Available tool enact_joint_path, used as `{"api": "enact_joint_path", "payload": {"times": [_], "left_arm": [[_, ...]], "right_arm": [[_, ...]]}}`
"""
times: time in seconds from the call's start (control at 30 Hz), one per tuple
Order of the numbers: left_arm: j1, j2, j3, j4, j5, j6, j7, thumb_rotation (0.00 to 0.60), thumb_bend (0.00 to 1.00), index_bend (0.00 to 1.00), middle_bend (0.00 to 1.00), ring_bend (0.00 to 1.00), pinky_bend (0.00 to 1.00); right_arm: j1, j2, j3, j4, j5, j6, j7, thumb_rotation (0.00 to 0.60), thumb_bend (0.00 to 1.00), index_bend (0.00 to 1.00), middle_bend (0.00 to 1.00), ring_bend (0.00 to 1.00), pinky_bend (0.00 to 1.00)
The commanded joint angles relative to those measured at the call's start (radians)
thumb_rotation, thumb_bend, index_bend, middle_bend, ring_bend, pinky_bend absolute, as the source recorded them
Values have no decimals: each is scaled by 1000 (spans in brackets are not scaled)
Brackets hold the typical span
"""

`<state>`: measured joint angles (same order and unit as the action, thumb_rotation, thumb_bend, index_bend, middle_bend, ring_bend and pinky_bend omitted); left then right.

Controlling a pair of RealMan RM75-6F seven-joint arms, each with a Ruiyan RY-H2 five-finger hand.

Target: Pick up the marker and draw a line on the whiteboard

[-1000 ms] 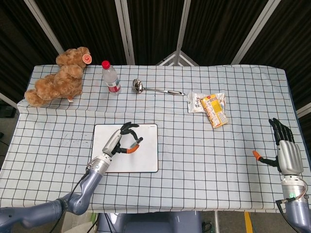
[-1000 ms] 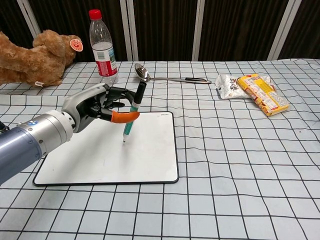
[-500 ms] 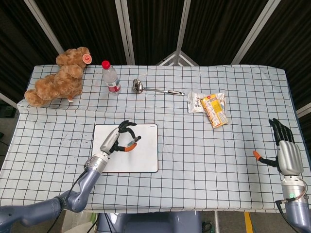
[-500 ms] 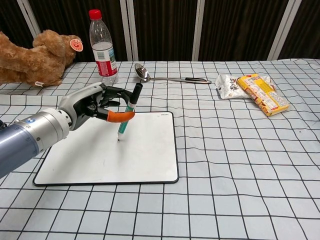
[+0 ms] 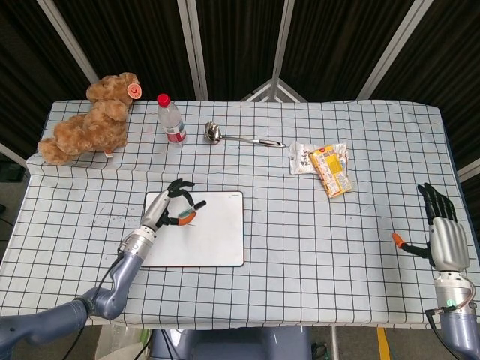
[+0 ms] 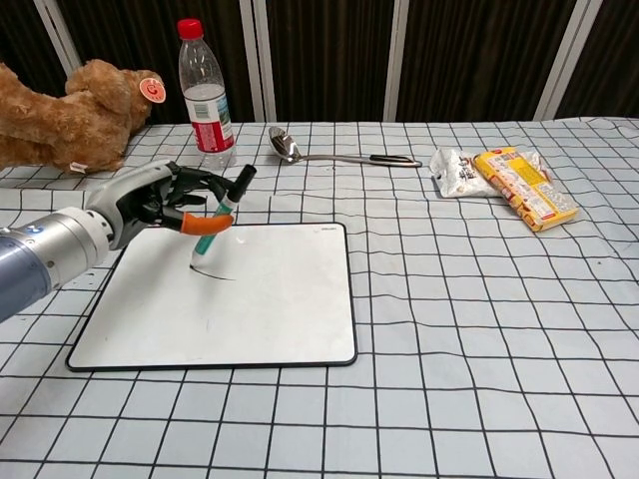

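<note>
Since the earlier frames the left robot hand (image 5: 166, 208) has carried the marker (image 5: 184, 219) toward the whiteboard's (image 5: 214, 240) left edge. In the head view, the right robot hand (image 5: 442, 232) hangs empty, fingers apart, at the counter's (image 5: 300, 247) right edge. In the chest view, the gripped marker's tip touches the board, ending a short dark line (image 6: 218, 275); drawing seems nearly done

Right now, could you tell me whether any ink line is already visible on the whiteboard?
Yes, in the chest view a short dark stroke runs across the whiteboard from the tip of the marker held by the left hand.
</note>
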<state>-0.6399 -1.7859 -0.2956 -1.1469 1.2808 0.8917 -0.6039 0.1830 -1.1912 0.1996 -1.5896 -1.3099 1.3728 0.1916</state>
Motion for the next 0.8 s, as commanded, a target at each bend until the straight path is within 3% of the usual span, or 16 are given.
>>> {"api": "enact_joint_path", "payload": {"times": [0.03, 0.33, 0.8], "left_arm": [[-3, 14, -1, 25, 8, 3, -15, 600, 458, 752, 173, 12, 71], [15, 56, -40, -17, -16, 50, -54, 600, 458, 753, 177, 12, 71], [34, 75, -5, -166, -60, 42, 21, 600, 458, 753, 177, 12, 71]], "right_arm": [[0, 0, 0, -2, 1, 0, -4, 600, 209, 0, 0, 0, 0], [-2, -2, -1, -6, -6, 7, -12, 600, 210, 0, 0, 0, 0], [-2, 0, 2, -3, -4, 4, -4, 600, 209, 0, 0, 0, 0]]}}
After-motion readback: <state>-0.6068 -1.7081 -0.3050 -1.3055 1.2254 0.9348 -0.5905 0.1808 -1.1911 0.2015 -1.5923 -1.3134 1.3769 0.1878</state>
